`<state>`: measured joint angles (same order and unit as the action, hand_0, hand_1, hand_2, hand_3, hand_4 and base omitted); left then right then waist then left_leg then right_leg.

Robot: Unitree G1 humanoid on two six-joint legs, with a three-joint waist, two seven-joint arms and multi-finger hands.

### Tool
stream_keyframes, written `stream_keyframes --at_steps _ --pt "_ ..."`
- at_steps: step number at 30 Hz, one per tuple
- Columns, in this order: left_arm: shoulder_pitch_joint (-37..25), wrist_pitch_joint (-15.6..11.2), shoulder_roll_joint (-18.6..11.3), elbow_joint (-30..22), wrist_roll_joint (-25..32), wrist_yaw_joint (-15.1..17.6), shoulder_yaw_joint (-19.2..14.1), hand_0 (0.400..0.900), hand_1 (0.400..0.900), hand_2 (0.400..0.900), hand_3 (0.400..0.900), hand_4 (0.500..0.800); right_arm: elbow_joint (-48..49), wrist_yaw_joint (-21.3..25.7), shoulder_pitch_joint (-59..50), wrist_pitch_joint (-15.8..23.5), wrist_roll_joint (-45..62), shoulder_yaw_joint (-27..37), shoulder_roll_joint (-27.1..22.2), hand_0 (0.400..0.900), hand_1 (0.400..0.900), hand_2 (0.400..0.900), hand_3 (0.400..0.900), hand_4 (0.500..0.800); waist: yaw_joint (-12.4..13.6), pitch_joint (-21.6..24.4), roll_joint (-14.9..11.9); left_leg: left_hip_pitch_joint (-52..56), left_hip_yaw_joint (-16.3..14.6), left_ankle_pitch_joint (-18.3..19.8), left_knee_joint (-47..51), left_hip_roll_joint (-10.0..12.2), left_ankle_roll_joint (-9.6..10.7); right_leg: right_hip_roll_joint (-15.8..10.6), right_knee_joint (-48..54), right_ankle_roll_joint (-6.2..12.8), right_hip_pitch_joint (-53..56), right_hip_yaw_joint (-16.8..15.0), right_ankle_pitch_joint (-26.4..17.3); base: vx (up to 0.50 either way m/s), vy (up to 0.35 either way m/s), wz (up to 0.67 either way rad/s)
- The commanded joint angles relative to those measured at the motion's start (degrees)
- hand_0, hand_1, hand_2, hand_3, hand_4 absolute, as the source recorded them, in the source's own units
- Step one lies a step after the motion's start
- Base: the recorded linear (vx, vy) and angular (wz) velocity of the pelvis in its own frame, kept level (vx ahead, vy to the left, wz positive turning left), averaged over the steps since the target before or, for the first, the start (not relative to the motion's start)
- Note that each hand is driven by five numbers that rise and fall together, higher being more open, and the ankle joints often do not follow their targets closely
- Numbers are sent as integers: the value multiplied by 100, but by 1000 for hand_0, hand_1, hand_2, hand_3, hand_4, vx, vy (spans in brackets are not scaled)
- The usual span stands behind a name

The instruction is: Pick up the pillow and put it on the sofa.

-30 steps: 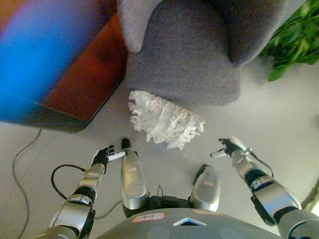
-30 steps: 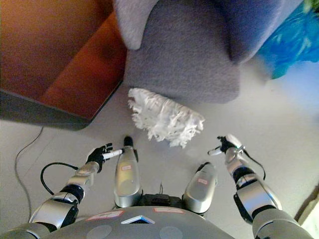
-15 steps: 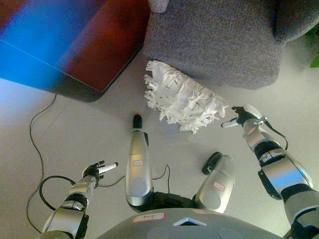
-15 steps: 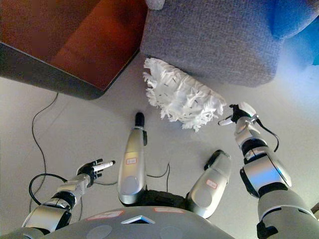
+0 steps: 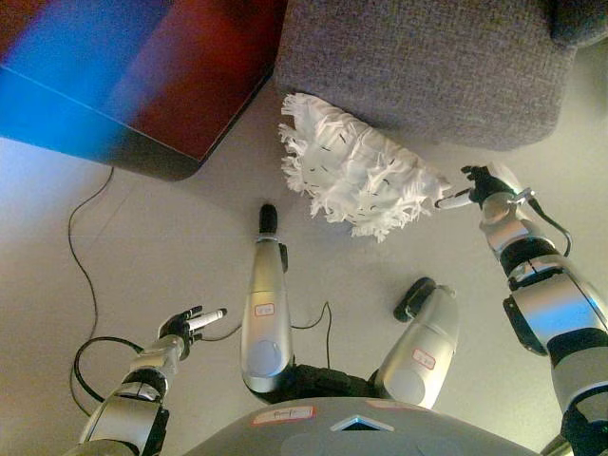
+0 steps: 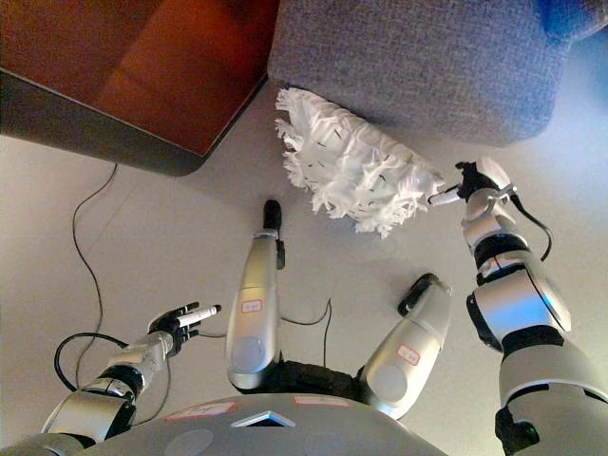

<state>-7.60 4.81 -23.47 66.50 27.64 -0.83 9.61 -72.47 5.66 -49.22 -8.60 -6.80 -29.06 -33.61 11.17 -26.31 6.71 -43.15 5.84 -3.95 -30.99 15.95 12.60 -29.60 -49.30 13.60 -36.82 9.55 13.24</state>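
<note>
While the white shaggy pillow [image 5: 356, 177] lies on the pale floor [image 5: 171, 237], its far edge sits right against the front base of the grey sofa [image 5: 418, 66], so it is down on the floor and not up on the seat. It lies at a slant, its left end nearer the sofa and its right end pointing toward the lower right, with the fringe spreading out all round.

At that right end is the right robot hand [image 5: 483, 182], reaching in from the right side. One white-tipped finger [image 6: 443, 197] points left and touches, or nearly touches, the fringe at the pillow's right tip. The other fingers are loosely bent, and nothing is gripped between them; the hand holds nothing.

Well apart from the pillow, low on the left, is the left robot hand [image 5: 186, 324]. It hangs above the floor with its fingers spread and relaxed, a white-tipped one pointing to the right, and it is empty too.

Beside the sofa on the left stands a reddish-brown cabinet [image 6: 142, 76] with a dark lower edge; its corner comes close to the sofa's left front corner, with a narrow strip of floor between them. A thin dark cord [image 5: 84, 242] runs in a curve over the floor below the cabinet, on the left.
</note>
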Motion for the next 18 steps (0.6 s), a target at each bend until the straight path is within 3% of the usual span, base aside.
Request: stream_keyframes --at_steps 1,10,18 --pt "312 16 -584 311 290 53 -49 900 900 900 900 800 29 139 -665 38 55 113 -579 900 900 900 900 800 128 -114 165 278 239 84 35 431 -32 -176 293 -65 -588 -576 -632 0 0 0" --pt "596 -268 -474 395 447 -214 -203 900 900 900 900 800 248 -259 -1648 123 334 -302 -695 900 900 900 900 800 201 -345 403 -171 214 148 -90 389 -55 -184 70 -54 -1097 -814 -548 -9 61 0" --pt "786 -490 -440 291 383 -437 -287 900 900 900 900 800 574 -693 -1927 267 627 -424 -369 900 900 900 900 800 327 -348 432 -563 238 91 -102 389 -66 -163 65 -96 -1464 -808 -624 -7 20 0"
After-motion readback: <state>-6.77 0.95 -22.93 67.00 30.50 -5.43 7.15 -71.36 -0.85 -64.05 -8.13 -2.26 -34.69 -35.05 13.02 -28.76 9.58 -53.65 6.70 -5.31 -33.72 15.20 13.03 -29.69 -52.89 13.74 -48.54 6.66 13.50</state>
